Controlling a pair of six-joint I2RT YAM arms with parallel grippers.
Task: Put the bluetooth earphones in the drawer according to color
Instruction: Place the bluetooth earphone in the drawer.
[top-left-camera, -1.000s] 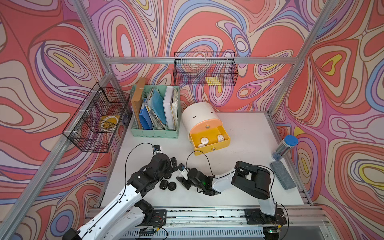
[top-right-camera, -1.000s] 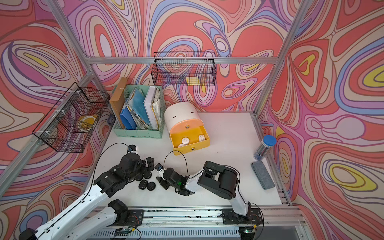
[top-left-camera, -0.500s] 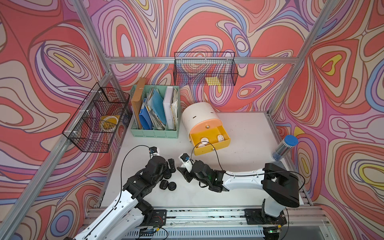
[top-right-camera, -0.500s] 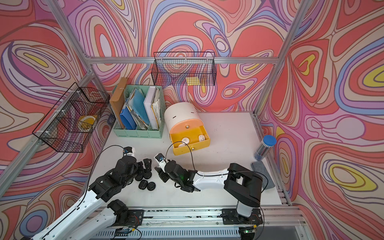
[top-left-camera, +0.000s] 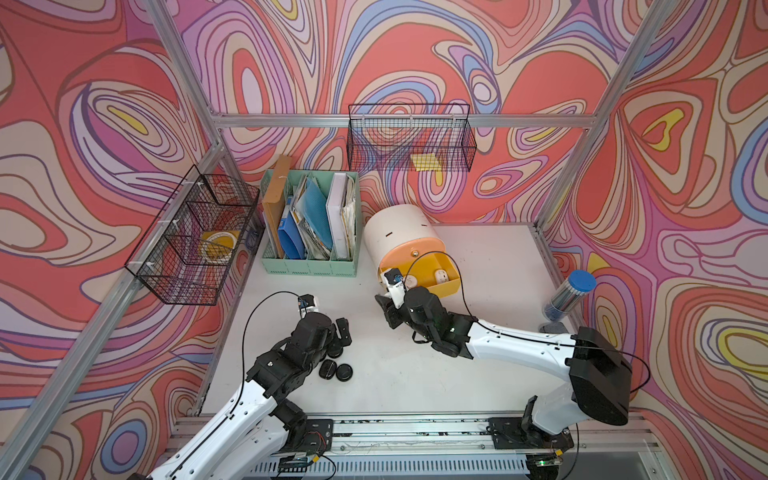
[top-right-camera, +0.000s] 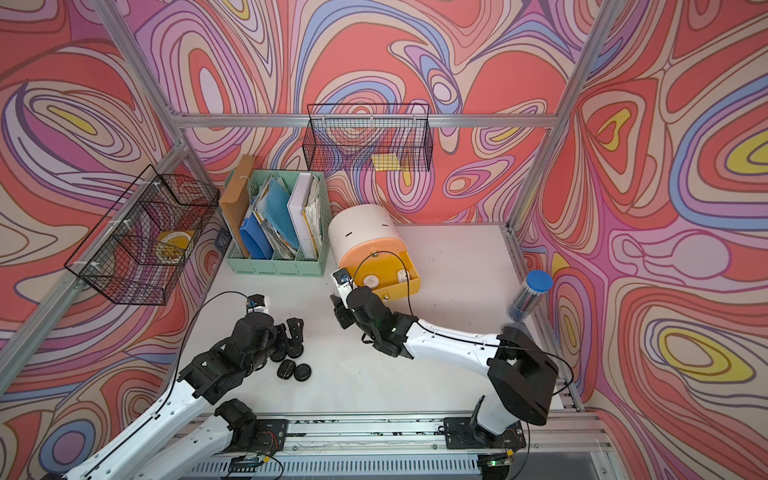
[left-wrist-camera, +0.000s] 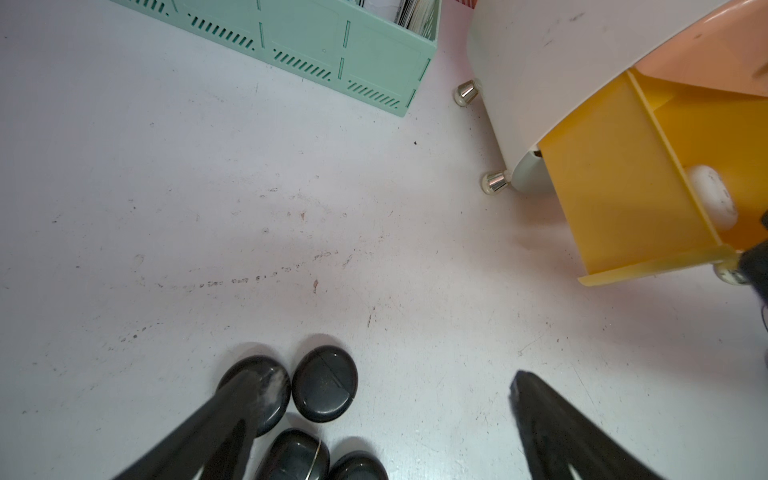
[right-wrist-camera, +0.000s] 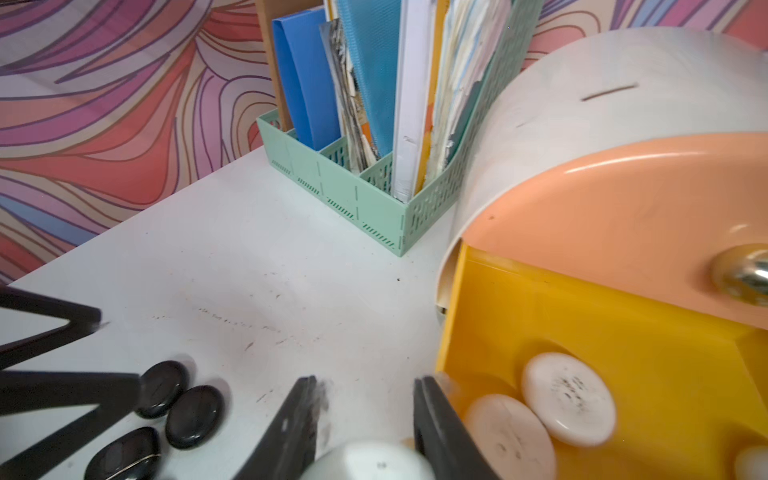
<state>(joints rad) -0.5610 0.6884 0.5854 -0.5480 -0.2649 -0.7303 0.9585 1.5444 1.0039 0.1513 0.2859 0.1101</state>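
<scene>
My right tool (right-wrist-camera: 365, 382) is clamped on a white earphone case (right-wrist-camera: 370, 459), raised just beside the open yellow drawer (right-wrist-camera: 582, 316), which holds other white cases (right-wrist-camera: 568, 399). My left tool (left-wrist-camera: 390, 378) is spread wide above black cases (left-wrist-camera: 325, 383) clustered on the surface (left-wrist-camera: 249, 187)

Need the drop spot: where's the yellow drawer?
In both top views, the open yellow plastic drawer juts from the white barrel-topped chest mid-table, right of the mint-green file holder.
</scene>
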